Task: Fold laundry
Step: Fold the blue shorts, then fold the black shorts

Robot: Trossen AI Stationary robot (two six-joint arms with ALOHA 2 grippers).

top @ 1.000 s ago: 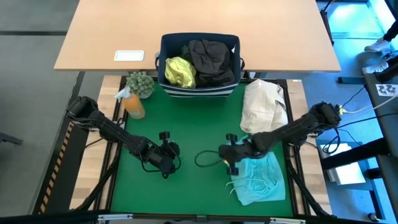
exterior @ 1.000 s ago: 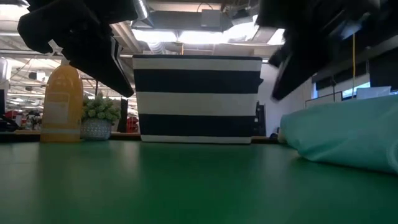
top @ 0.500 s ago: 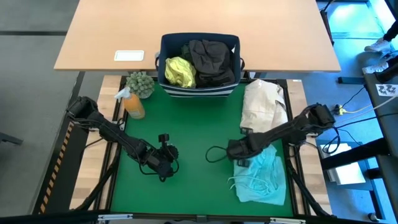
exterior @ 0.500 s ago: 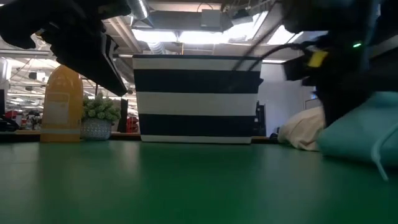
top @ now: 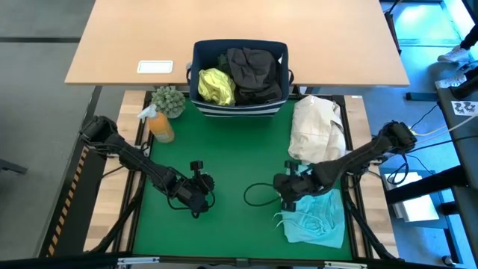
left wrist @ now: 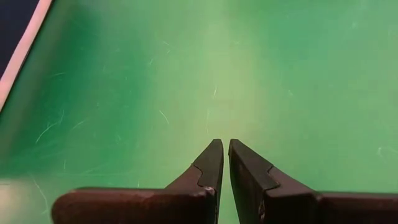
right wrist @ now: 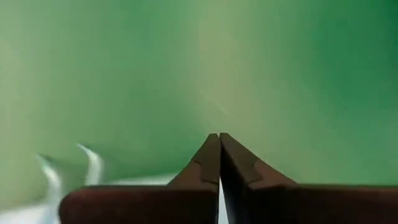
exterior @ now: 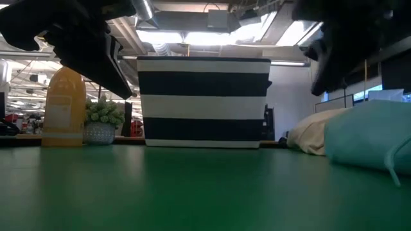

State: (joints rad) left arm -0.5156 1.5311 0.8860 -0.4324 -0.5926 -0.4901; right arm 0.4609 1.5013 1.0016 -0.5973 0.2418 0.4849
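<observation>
One turquoise garment [top: 317,219] on mat, two garments in bin [top: 278,107], two closed hands

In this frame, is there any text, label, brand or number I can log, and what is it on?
None can be read.
White card on the wooden table: any print too small to read.
Orange bottle: pale label, blurred, unreadable.
Marker sheet at the right edge: a black-and-white pattern, no legible words.
</observation>
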